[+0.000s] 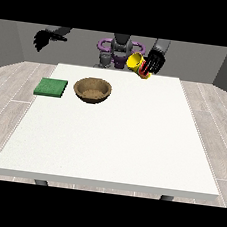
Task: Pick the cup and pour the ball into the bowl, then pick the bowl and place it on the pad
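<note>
Above the table's far edge, the hand at the view's right (pixel 155 61) grasps the tilted cup (pixel 136 63).

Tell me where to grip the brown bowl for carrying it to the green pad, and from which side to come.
Take the bowl by its rim, probably on the edge toward the pad, coming down from above. It sits upright and wide open, and its low sloping wall gives little to wrap around. The robot hand at the view's left is free; the other robot hand holds the yellow cup.
</note>
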`<action>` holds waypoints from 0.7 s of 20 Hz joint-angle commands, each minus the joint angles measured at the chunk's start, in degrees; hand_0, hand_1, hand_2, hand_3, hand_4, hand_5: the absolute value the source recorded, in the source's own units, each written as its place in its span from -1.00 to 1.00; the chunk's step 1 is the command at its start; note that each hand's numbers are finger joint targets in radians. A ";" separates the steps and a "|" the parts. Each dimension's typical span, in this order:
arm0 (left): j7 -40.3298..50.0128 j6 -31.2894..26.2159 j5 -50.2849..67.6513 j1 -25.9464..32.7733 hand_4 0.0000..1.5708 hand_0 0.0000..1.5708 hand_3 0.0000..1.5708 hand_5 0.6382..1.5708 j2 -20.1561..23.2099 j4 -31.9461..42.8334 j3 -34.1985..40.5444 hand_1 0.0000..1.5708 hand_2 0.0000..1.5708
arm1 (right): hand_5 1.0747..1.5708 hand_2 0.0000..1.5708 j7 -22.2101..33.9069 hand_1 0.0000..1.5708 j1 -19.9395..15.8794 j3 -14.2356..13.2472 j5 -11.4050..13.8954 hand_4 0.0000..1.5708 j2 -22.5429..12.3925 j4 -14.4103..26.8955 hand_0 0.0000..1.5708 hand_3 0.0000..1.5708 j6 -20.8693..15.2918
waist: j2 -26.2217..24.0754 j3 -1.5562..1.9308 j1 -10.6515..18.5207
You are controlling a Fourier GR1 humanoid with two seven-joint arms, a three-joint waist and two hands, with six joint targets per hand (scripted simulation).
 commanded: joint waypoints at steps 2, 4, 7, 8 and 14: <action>10.65 0.26 -12.40 -4.24 1.00 0.99 1.00 0.22 -2.57 1.43 -7.49 0.99 1.00 | 1.00 -1.00 -2.33 -1.00 1.62 1.01 0.89 -1.00 0.62 2.30 -1.00 -1.00 1.95 | -1.79 0.05 -0.89; 12.00 -2.82 -16.26 -6.68 1.00 0.98 1.00 0.30 -0.56 2.25 -9.74 0.98 1.00 | 1.00 -1.00 -1.55 -1.00 1.23 -0.14 0.14 -1.00 -0.80 3.07 -1.00 -1.00 2.28 | -2.74 0.05 -0.96; 15.90 -4.77 -24.03 -7.56 0.80 0.93 1.00 0.59 -4.82 2.87 -16.48 0.93 1.00 | 1.00 -1.00 -0.92 -1.00 0.54 -1.06 0.08 -1.00 -2.45 4.85 -1.00 -1.00 2.43 | -3.72 0.09 -0.37; 18.01 -6.06 -26.86 -6.87 0.76 0.91 1.00 0.63 -6.84 4.25 -19.09 0.91 1.00 | 1.00 -1.00 0.89 -1.00 0.78 0.85 0.70 -1.00 0.43 3.71 -1.00 -1.00 0.83 | -5.34 0.06 -1.56; 19.70 -15.51 -37.26 -12.03 1.00 0.92 1.00 -0.13 -11.30 6.34 -28.49 0.92 1.00 | 1.00 -1.00 0.00 -1.00 -2.60 0.03 -0.34 -1.00 -1.63 5.95 -1.00 -1.00 3.32 | -2.53 0.06 -1.87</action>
